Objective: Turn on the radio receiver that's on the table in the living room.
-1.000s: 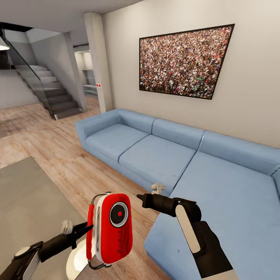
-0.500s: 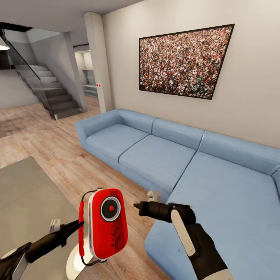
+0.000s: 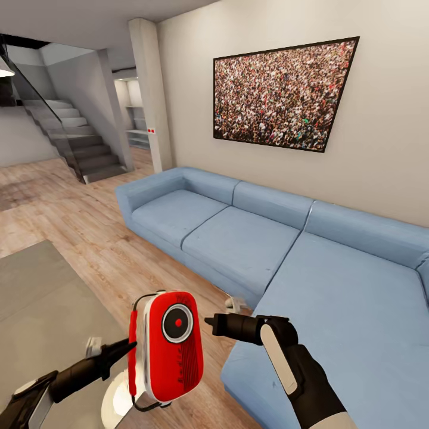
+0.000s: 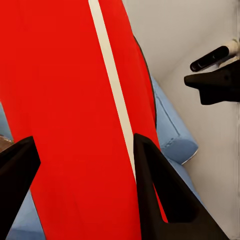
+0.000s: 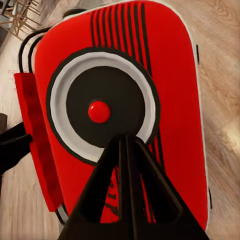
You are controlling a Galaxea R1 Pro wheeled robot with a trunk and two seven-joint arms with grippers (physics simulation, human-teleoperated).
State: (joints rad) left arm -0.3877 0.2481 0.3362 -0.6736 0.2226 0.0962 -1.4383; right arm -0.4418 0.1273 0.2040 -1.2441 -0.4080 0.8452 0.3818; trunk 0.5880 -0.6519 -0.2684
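The radio receiver (image 3: 168, 348), a glossy red box with a round black-and-white dial, hangs in the air above the floor beside the grey table (image 3: 36, 310). My left gripper (image 3: 130, 350) is shut on its side, and in the left wrist view the red body (image 4: 70, 115) sits between the two black fingers (image 4: 160, 195). My right gripper (image 3: 208, 323) is shut, its tip a short way from the radio's face. In the right wrist view the joined fingers (image 5: 127, 195) point just below the dial's red button (image 5: 99, 111).
A light-blue L-shaped sofa (image 3: 256, 238) runs along the beige wall under a black-framed crowd photograph (image 3: 280, 95). Wood plank floor (image 3: 107, 250) lies between sofa and table. Stairs (image 3: 77, 146) with a glass rail rise at the far left.
The right gripper has dropped lower and edged toward the radio's face. The left gripper swung the radio a little left, then back right.
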